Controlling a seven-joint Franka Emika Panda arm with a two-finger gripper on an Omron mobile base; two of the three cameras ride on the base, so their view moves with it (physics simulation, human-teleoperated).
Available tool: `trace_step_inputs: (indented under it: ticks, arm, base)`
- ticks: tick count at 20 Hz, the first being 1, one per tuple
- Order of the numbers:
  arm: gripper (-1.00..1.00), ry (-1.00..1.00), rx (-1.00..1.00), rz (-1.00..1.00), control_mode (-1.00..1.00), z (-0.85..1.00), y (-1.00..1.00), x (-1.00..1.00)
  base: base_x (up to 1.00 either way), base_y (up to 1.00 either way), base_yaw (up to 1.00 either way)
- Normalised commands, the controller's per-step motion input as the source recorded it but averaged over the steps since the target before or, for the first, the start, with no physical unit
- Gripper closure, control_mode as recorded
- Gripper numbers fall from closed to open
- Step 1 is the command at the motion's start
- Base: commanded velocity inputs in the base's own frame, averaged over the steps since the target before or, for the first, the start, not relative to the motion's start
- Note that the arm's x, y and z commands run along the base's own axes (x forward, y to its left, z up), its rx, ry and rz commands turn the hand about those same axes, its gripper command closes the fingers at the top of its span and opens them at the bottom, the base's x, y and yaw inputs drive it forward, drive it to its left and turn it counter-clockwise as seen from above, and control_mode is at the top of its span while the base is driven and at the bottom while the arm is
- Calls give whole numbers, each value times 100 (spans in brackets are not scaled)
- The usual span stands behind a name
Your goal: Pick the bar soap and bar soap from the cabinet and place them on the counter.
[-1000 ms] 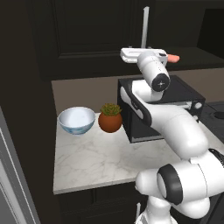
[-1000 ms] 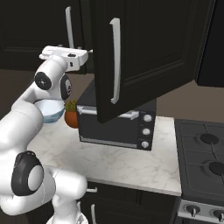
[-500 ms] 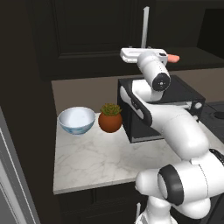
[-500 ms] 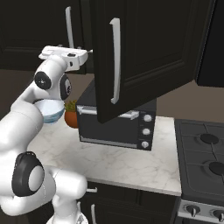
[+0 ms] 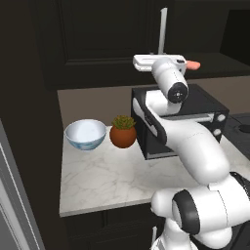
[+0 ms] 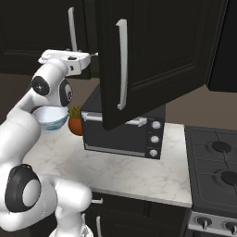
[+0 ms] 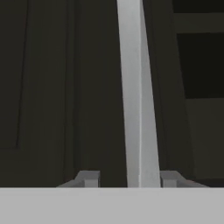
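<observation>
Two-finger gripper (image 7: 127, 178) jaws have just narrowed around the long vertical silver bar handle (image 7: 139, 96) of the dark panelled wall cabinet (image 7: 52, 87), not visibly clamped yet; door-opening has just begun, salmon-pink bar soap (image 5: 194, 64) unfetched.

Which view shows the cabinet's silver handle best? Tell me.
The hand view: the handle runs up the middle between the fingers. The left base view shows its upper part above the arm; the right base view shows it thin.
</observation>
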Motion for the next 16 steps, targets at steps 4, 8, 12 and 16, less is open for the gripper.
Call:
trace_step_inputs:
  ticks: [4, 8, 12, 16]
  arm:
    - [100, 7, 0, -7, -100, -31, 56, 0]
    - [100, 13, 1, -9, -100, -31, 68, 0]
    - [100, 19, 7, -3, -100, -26, 66, -6]
    - [100, 16, 8, 0, -100, -31, 59, -24]
  base:
    - [0, 0, 0]
    - [0, 0, 0]
    - [0, 0, 0]
    - [0, 0, 0]
